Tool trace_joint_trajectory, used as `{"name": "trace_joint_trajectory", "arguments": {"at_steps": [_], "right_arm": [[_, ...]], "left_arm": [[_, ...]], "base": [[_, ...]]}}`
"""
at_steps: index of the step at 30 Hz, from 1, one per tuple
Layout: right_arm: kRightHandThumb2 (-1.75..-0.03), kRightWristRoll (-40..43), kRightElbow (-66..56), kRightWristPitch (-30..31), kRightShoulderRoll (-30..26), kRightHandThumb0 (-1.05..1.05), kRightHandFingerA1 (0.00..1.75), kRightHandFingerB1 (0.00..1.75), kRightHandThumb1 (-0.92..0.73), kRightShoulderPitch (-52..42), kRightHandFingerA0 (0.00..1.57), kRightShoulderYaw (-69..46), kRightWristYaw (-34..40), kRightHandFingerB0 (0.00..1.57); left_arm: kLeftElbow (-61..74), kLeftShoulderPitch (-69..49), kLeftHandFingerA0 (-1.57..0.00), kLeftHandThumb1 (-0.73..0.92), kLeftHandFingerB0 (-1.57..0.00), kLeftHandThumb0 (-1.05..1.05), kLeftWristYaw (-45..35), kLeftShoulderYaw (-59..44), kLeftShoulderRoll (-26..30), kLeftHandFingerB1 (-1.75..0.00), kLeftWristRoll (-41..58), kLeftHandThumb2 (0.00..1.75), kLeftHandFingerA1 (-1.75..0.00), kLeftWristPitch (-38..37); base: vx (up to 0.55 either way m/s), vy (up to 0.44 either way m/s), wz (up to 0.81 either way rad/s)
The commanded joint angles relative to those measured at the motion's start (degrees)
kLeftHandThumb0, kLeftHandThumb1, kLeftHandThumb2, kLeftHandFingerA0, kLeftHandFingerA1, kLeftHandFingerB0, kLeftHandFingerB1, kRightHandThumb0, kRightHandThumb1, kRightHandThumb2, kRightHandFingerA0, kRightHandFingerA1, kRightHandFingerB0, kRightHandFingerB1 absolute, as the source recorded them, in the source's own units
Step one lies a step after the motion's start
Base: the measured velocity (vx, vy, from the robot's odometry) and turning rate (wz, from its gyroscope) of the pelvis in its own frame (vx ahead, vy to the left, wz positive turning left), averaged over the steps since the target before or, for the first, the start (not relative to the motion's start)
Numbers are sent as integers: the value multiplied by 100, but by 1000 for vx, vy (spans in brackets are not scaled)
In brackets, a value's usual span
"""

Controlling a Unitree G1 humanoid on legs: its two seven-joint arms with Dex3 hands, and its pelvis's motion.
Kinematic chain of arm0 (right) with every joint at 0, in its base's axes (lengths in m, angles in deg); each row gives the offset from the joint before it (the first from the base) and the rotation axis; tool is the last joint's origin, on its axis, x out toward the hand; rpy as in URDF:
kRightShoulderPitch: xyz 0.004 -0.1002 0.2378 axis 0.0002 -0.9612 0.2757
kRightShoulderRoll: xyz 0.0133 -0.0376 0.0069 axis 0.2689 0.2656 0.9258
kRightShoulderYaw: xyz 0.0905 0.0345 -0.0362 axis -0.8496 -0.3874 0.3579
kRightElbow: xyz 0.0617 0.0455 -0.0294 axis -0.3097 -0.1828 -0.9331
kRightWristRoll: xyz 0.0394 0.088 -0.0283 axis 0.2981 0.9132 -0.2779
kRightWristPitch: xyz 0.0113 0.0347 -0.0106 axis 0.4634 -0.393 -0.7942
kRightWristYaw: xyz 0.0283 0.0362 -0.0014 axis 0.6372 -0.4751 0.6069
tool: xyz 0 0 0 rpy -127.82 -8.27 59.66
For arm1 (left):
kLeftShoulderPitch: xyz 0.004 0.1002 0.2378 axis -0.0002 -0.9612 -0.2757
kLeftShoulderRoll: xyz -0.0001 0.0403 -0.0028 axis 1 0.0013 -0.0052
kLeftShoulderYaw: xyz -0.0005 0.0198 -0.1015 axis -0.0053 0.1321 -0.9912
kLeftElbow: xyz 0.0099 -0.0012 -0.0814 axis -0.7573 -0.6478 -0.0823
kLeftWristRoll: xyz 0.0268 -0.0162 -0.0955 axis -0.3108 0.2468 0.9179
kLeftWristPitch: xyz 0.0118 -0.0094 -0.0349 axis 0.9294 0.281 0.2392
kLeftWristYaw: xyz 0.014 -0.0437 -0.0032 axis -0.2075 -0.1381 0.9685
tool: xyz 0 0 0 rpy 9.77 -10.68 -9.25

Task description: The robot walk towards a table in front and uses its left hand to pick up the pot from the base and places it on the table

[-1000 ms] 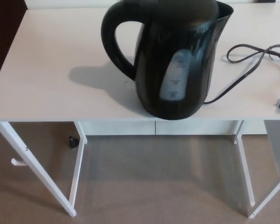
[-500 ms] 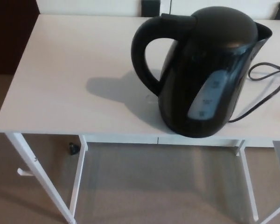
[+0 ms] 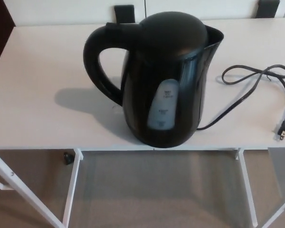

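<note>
A black electric kettle [image 3: 161,80], the pot, stands upright near the front edge of a white table [image 3: 47,95]. Its loop handle [image 3: 97,59] faces left and its spout [image 3: 216,35] faces right. A pale water window shows on its front. The base beneath it is hidden by the kettle body. A black power cord [image 3: 249,85] runs from under the kettle to the right and ends in a plug [image 3: 284,130]. Neither of my hands shows in the head view.
White table legs [image 3: 71,187] and crossbars stand below the front edge over a beige carpet [image 3: 156,190]. Two dark objects [image 3: 124,13] sit against the white wall behind the table. A dark panel lies at the far left.
The whole picture has shifted as the camera moved: the kettle now sits more to the left and lower in view, and the plug is back in sight.
</note>
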Motion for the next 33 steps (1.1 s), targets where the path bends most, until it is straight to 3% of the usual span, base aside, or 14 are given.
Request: {"name": "trace_joint_trajectory", "arguments": {"at_steps": [1, 3, 4, 5, 9, 10, 22, 23, 24, 25, 30, 31, 33], "right_arm": [[-87, -21, -60, -53, -10, -18, 59, 52, -43, -25, 33, 19, 54, 22], [-87, -19, -66, -50, -10, -18, 59, 52, -43, -27, 33, 23, 55, 22], [-87, -7, -57, -37, -14, -18, 58, 52, -43, -20, 31, 16, 28, 22], [-88, 1, -55, -37, -17, -18, 59, 52, -43, -19, 31, 11, 12, 21], [-88, 11, -52, -39, -20, -18, 59, 52, -43, -19, 31, 2, -9, 21], [-87, 16, -35, -29, -18, -19, 59, 52, -42, -12, 31, -8, 2, 23], [-87, -34, -3, -39, -21, -19, 59, 53, -43, 26, 32, 34, 74, 25], [-87, -32, -9, -43, -25, -19, 59, 53, -43, 40, 32, 35, 67, 25], [-87, -18, -28, -44, -25, -18, 59, 54, -43, 39, 32, 30, 39, 25], [-87, 2, -55, -45, -23, -18, 59, 54, -43, 34, 32, 21, 0, 25], [-88, 72, -48, -53, -2, -16, 59, 54, -44, 44, 31, -29, -82, 24], [-88, 74, -43, -64, -23, -16, 59, 54, -44, 35, 31, -37, -96, 25], [-88, 52, -56, -59, -38, -18, 59, 53, -44, 25, 32, -30, -86, 24]], "left_arm": [[-21, 1, -28, 61, -26, -9, 19, -24, 120, -31, -42, 57, -36, -88], [-22, 1, -28, 61, -26, -9, 19, -24, 120, -31, -42, 57, -36, -90], [-10, -7, -20, 42, -16, -6, 66, -9, 132, -49, -73, 86, -52, -91], [7, -6, -29, 60, -27, -10, 64, 4, 138, -31, -85, 57, -36, -75], [35, -5, -29, 60, -27, -10, 57, 31, 150, -31, -90, 57, -36, -48], [47, -3, -20, 43, -16, -6, 65, 31, 148, -48, -82, 87, -52, -38], [155, -5, -19, 43, -15, -5, 7, -22, 136, -48, 4, 87, -52, 16], [190, 2, -19, 43, -15, -5, -5, -24, 133, -48, 13, 87, -52, 43], [199, 5, -28, 62, -27, -8, -17, -25, 132, -31, 19, 57, -36, 51], [206, 5, -28, 62, -27, -8, -32, -27, 130, -31, 23, 57, -36, 57], [147, 31, -28, 61, -27, -10, -53, -11, 165, -32, -11, 58, -35, 48], [137, 25, -19, 43, -16, -6, -28, -10, 142, -48, -14, 87, -51, 47], [219, -50, -19, 43, -16, -6, -34, -9, 117, -49, -6, 87, -52, -35]], "base": [[0, 0, 0], [44, 132, -6], [44, 153, 15], [43, 272, -23], [54, 141, 12], [85, 21, -6], [7, 2, 0], [0, 0, 0], [0, 0, 0], [0, 0, 0], [0, 0, 0], [0, 0, 0], [0, 0, 0]]}}
